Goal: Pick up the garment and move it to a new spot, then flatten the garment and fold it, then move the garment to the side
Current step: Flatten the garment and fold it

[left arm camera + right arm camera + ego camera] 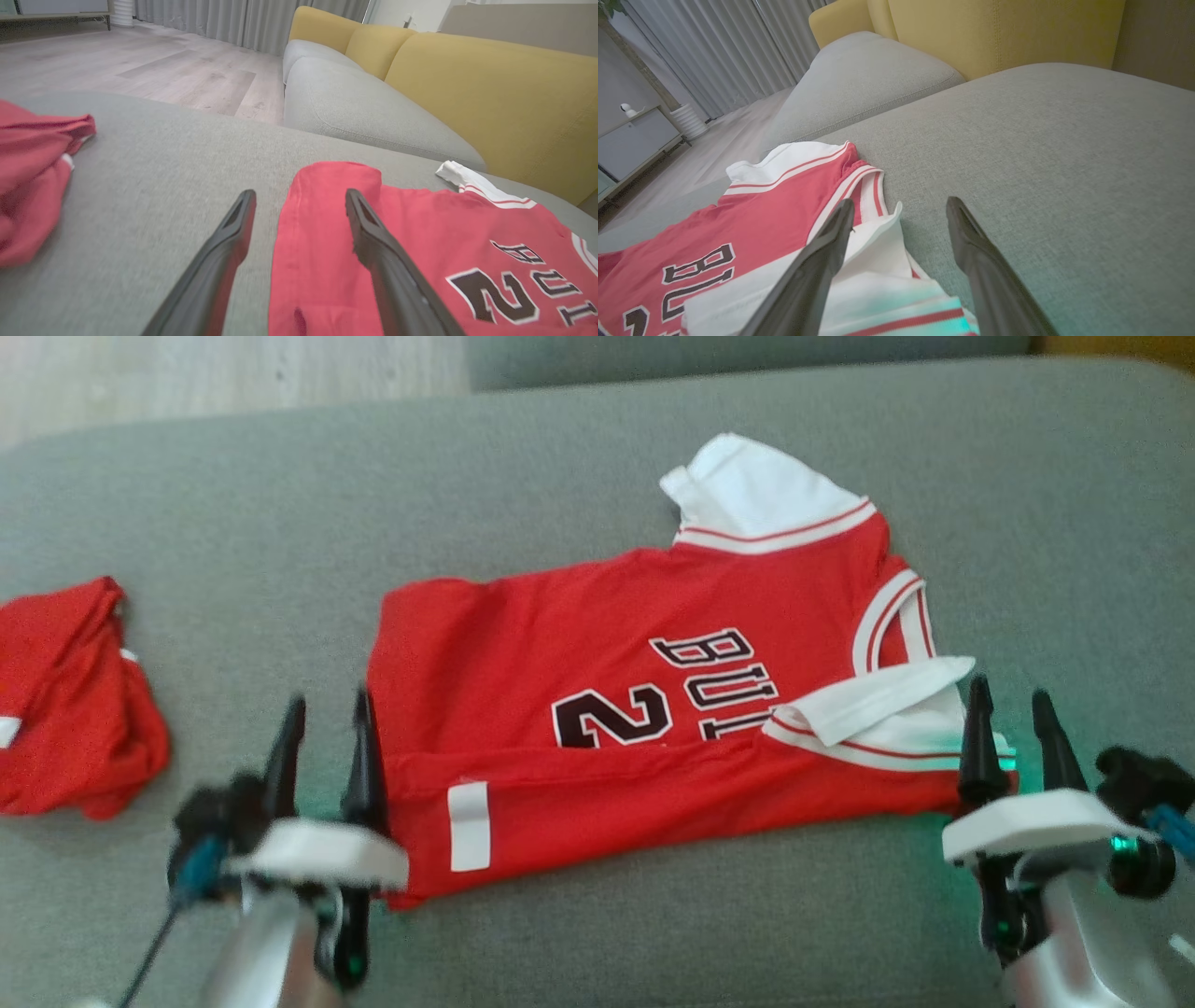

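Note:
The garment (pixel 635 709) is a red jersey with white sleeves and dark lettering, lying on the grey cushion with its near long edge folded up over the body. My left gripper (pixel 325 709) stands open at the jersey's left end, its right finger over the red cloth (pixel 317 261), nothing between the fingers. My right gripper (pixel 1010 705) is open at the jersey's right end, beside the folded white sleeve (pixel 882 261), holding nothing.
A second red garment (pixel 70 700) lies crumpled at the cushion's left edge (pixel 28 186). Bare grey cushion (pixel 1074 541) stretches to the right and front. Beyond are another grey seat (pixel 364 112), yellow backrests (pixel 486 102) and wooden floor (pixel 163 70).

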Tool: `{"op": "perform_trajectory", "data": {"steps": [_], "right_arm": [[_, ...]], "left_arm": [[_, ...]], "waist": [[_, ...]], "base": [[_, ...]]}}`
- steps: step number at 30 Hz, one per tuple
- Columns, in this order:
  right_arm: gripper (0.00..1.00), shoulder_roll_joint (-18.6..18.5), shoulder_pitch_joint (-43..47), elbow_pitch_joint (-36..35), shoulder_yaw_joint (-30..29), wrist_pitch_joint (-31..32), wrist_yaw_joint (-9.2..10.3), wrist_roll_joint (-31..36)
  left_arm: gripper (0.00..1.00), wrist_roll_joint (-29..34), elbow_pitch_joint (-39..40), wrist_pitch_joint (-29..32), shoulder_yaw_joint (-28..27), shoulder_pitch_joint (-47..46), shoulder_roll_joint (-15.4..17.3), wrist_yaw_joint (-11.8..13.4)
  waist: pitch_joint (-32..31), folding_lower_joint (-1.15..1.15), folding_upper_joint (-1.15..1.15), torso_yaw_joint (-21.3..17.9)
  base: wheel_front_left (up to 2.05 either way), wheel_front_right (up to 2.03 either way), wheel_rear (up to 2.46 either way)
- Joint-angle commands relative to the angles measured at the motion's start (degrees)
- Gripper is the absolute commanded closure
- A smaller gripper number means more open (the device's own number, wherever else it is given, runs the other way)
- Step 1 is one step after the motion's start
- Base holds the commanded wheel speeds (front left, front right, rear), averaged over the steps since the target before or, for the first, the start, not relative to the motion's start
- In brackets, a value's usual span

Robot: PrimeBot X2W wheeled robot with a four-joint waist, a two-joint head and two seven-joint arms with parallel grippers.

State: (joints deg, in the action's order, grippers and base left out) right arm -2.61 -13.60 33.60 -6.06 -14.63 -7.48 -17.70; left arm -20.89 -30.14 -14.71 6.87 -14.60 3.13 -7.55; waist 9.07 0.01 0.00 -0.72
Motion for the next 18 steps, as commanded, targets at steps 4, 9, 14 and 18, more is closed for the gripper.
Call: {"op": "perform_trajectory", "data": {"steps": [4, 9, 14, 18], "right_arm": [[0.0, -0.3, -3.4, -3.1, 2.9, -0.4, -0.01, 0.2], [0.0, -0.3, -6.0, -4.4, 5.1, -0.4, -0.01, 0.1], [0.0, -0.3, -7.8, -5.5, 5.9, -0.4, -0.01, 0.3], [0.0, -0.3, -9.2, -6.5, 6.3, -0.4, -0.01, 1.2]], "left_arm": [[0.0, 2.6, -4.9, -0.3, -2.3, -9.9, 1.7, 0.2], [0.0, 4.2, -12.7, -0.3, -2.6, -16.7, 2.9, 0.2], [0.0, 5.8, -17.7, -0.3, -2.8, -20.0, 3.8, 0.7], [0.0, 7.4, -22.0, -0.3, -1.7, -22.4, 4.3, 0.6]], "waist": [[4.5, -0.01, 0.0, -1.9], [7.3, -0.01, 0.0, -3.7], [8.9, -0.01, 0.0, -4.6], [10.2, -0.01, 0.0, -4.8]], "base": [[0.0, 0.0, 0.0], [0.0, 0.0, 0.0], [0.0, 0.0, 0.0], [0.0, 0.0, 0.0]]}}
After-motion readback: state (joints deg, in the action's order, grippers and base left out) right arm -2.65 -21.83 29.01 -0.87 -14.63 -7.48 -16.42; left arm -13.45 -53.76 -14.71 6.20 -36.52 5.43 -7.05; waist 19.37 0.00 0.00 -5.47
